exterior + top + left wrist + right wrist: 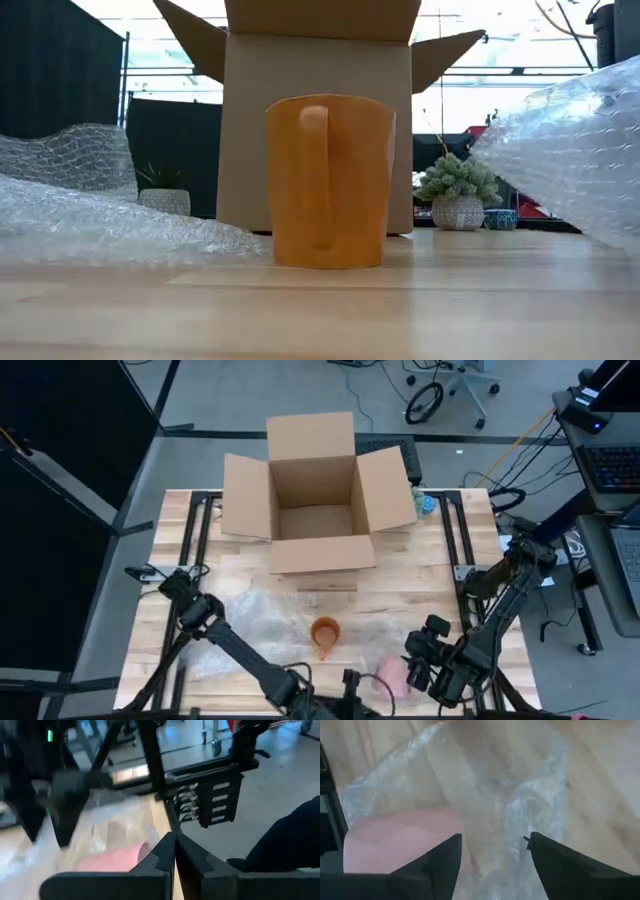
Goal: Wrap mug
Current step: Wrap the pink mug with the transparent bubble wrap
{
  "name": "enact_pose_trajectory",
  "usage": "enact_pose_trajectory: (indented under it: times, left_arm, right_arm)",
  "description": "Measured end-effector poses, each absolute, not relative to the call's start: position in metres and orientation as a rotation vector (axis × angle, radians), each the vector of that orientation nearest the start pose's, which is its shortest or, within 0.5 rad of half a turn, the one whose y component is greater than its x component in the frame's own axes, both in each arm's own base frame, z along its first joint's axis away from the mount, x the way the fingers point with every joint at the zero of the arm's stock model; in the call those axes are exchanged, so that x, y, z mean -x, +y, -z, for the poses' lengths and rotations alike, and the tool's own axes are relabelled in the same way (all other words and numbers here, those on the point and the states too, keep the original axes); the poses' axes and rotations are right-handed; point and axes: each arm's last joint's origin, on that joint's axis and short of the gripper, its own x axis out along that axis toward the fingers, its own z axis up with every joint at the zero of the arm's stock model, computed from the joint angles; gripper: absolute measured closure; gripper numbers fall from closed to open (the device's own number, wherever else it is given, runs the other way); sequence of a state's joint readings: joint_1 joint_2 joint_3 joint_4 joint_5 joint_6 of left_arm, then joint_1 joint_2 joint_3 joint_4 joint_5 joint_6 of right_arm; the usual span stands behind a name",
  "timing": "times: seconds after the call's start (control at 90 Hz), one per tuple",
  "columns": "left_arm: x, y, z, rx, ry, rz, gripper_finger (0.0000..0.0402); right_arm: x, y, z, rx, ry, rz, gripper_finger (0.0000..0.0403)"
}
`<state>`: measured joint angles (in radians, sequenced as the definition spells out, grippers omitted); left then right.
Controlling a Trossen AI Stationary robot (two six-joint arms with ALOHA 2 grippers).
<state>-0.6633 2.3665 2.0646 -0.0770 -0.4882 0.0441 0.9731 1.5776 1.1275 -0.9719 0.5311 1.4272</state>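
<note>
Clear bubble wrap [245,630] lies spread over the near left part of the wooden table [180,540], with more of it running across toward the right. At the near edge, a little right of centre, the left claw [174,862] has its two dark fingers pressed together, tips meeting with nothing visibly between them; it sits just beside a pink object [112,860] that rests on the plastic. In the middle of the near half stands the orange mug [326,633], upright on bare wood, its handle turned toward the near edge; in the low view it is apart from the wrap on either side. Behind it, toward the far side, an open cardboard box [316,495] stands with all four flaps spread. Further right, the right claw [492,840] hovers with its fingers wide apart, holding nothing, over a crumpled sheet of wrap and the pink object. A small potted plant [458,195] stands by the box's right corner.
</note>
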Motion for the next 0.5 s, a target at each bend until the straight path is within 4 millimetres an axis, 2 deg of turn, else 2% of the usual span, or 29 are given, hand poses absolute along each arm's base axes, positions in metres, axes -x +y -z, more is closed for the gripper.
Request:
enact_pose_trajectory:
  times: [0.122, 0.211, 0.367, 0.5]
  left_arm:
    - [-0.446, -0.316, -0.237, -0.294, 0.329, 0.177, 0.0399]
    - [-0.451, -0.309, -0.235, -0.279, 0.344, 0.209, 0.0381]
    - [-0.460, -0.301, -0.223, -0.246, 0.390, 0.281, 0.0312]
    - [-0.465, -0.300, -0.197, -0.390, 0.426, 0.249, 0.0259]
  right_arm:
    - [-0.170, 0.227, -0.221, -0.330, 0.958, 0.387, 0.0187]
    - [-0.171, 0.228, -0.222, -0.335, 0.918, 0.387, 0.0187]
    - [-0.172, 0.230, -0.222, -0.346, 0.897, 0.387, 0.0188]
    - [-0.172, 0.230, -0.221, -0.354, 0.895, 0.392, 0.0188]
